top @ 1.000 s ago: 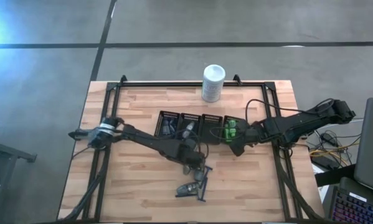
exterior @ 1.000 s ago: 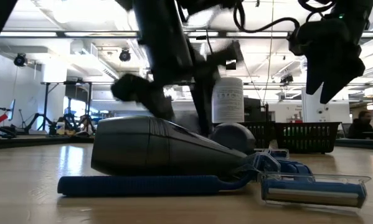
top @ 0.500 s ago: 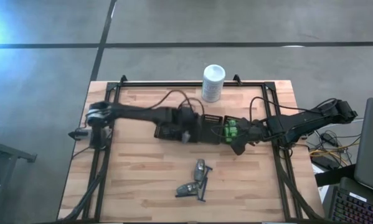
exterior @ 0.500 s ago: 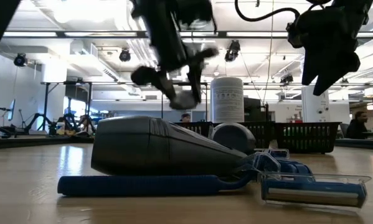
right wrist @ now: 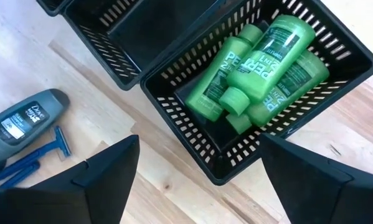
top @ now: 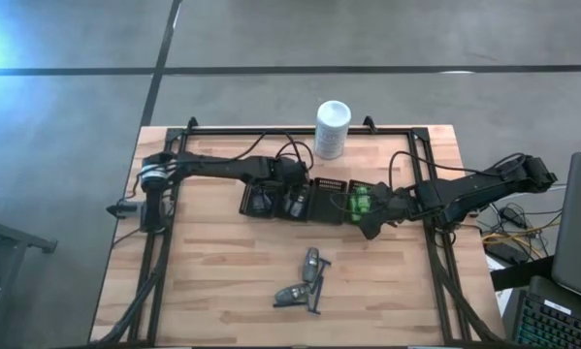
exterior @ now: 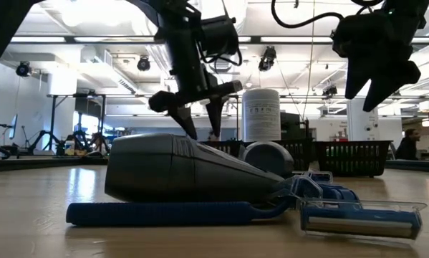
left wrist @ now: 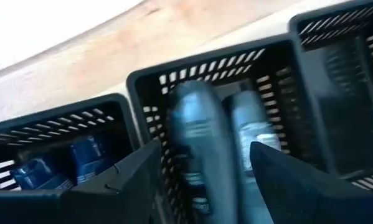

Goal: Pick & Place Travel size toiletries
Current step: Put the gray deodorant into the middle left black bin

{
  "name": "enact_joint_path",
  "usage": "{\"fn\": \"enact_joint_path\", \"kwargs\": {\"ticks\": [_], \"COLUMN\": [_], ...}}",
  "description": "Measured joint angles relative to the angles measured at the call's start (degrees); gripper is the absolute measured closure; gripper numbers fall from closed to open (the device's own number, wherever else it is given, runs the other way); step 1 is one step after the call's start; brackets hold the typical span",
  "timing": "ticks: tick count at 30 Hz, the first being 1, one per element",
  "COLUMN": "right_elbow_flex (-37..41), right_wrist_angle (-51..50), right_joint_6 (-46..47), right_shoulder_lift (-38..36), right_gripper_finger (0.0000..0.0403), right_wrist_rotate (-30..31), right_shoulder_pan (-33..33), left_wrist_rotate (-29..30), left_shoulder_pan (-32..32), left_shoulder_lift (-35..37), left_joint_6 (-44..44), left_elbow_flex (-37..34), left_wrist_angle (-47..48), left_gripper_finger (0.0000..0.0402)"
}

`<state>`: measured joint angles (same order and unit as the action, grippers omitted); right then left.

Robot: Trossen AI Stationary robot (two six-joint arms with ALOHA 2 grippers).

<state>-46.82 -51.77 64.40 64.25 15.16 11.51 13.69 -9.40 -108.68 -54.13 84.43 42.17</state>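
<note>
My left gripper (top: 295,201) hangs open over the black mesh tray's (top: 326,182) second compartment from the left, seen as (exterior: 198,109) in the high view. Under it (left wrist: 202,158) two grey tubes (left wrist: 195,137) lie in that compartment, and dark blue bottles lie in the one beside it. My right gripper (top: 370,226) (right wrist: 198,180) hovers open just off the tray's near right corner, above the green bottles (right wrist: 261,68) lying in the rightmost compartment. Two more grey tubes (top: 312,262) (top: 292,294) and dark blue sticks (top: 317,291) lie flat on the table nearer me.
A tall white canister (top: 332,128) stands at the table's far edge behind the tray. Cables trail from both arms over the tray area. In the low view a grey tube (exterior: 185,172) and blue razors (exterior: 178,213) fill the foreground. Bare wood lies left and near right.
My left gripper carried a grey tube up from the pile near the table's middle toward the far edge, reached the tray's second compartment, opened and let the tube go into it. The right arm kept still.
</note>
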Motion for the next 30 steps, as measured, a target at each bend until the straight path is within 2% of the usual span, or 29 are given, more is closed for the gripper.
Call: {"fn": "enact_joint_path", "kwargs": {"ticks": [3, 6, 12, 21, 27, 30], "right_elbow_flex": [0.1, 0.1, 0.1, 0.2, 1.1, 1.3], "right_wrist_angle": [0.1, 0.1, 0.1, 0.0, 0.0, 0.0], "right_joint_6": [0.1, 0.1, 0.2, -0.3, -1.9, -2.0], "right_shoulder_lift": [0.0, 0.0, 0.0, 0.1, 0.1, 0.1], "right_gripper_finger": [0.0062, 0.005, 0.004, 0.0051, 0.0062, 0.0067], "right_wrist_rotate": [0.2, 0.3, 0.3, 0.3, 0.0, -1.3], "right_shoulder_pan": [0.0, 0.0, 0.0, 0.0, 0.0, 0.0], "left_wrist_rotate": [-0.4, -3.4, -5.0, -3.1, -3.7, -3.9], "left_shoulder_pan": [0.3, 1.2, 9.0, 23.5, 29.2, 30.7], "left_shoulder_lift": [0.0, 0.0, 0.5, -1.8, -8.7, -11.4], "left_joint_6": [0.0, 0.0, 1.5, -15.8, -26.3, -31.0], "left_elbow_flex": [-0.3, 1.2, 7.0, 6.9, 7.1, 8.7], "left_wrist_angle": [0.2, 0.3, -0.5, -1.9, -10.1, -9.8], "left_gripper_finger": [0.0148, 0.0144, 0.0145, 0.0145, 0.0145, 0.0145]}}
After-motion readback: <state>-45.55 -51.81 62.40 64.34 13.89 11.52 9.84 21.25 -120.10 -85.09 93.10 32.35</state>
